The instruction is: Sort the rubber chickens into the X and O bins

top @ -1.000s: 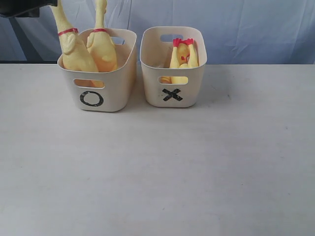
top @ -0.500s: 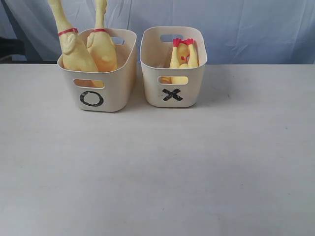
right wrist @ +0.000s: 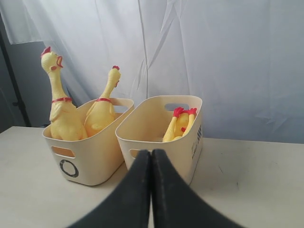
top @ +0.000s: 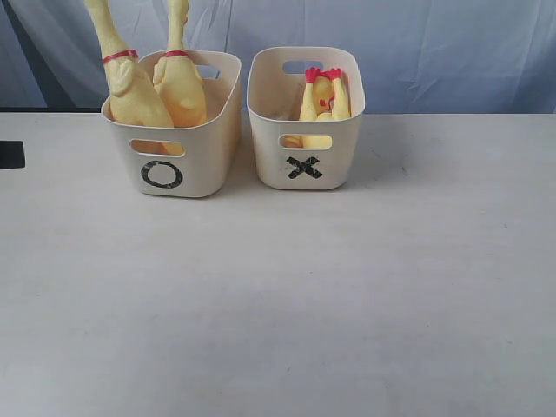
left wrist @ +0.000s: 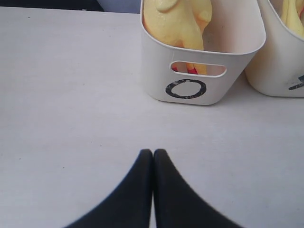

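The left gripper (left wrist: 153, 153) has its jaws pressed together on nothing. Its tips are over the bare table (left wrist: 71, 95), with the O bin (left wrist: 156, 71) ahead and clearly apart from them. The right gripper (right wrist: 152, 153) is likewise closed tight and empty, and both bins lie beyond its tips. In the O bin two large rubber chickens (top: 130, 91) stand side by side, necks and heads rising above the rim. Just beside it, the X bin (top: 339, 148) holds an upturned chicken (top: 323, 100), red feet poking up; whether another lies under it I cannot tell
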Controlling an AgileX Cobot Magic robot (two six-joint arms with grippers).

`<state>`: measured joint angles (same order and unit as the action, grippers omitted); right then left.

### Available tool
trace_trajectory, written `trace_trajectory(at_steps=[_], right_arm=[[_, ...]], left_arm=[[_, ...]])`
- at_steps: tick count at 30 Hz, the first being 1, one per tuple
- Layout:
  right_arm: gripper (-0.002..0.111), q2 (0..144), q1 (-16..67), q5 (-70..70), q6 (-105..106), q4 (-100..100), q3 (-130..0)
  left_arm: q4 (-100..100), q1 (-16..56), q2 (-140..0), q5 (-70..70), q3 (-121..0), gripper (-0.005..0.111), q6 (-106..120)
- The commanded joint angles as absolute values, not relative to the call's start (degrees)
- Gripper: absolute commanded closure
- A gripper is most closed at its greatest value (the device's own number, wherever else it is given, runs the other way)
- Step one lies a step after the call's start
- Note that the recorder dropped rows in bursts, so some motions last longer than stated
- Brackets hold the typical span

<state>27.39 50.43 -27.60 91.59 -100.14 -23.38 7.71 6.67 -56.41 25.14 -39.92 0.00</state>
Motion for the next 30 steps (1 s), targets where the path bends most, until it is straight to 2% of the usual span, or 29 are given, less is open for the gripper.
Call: trace_trajectory(at_steps=[1, 9, 14, 21, 30], right_arm=[[0.109, 27.2, 50.5, -27.3, 91.7, -99.9, -23.2], [0.109, 26.8, 50.5, -27.3, 91.6, -99.9, -23.2], [0.109, 24.2, 47.3, -27.3, 91.6, -99.9, -23.2], [0.109, 19.8, 36.1, -27.4, 91.6, -99.9, -23.2], [0.109, 10.3, 18.9, -27.7, 91.6, -99.9, -23.2]], left_arm=[[7.9, 6.5, -56.0, 25.0, -39.7, 0.106, 0.0], [7.8, 6.5, -55.4, 25.0, -39.7, 0.106, 0.0], [7.0, 6.5, -53.6, 24.8, -39.7, 0.106, 0.0], [6.5, 6.4, -44.8, 24.8, -39.7, 0.106, 0.0], [6.5, 6.4, -24.9, 24.8, -39.7, 0.106, 0.0]])
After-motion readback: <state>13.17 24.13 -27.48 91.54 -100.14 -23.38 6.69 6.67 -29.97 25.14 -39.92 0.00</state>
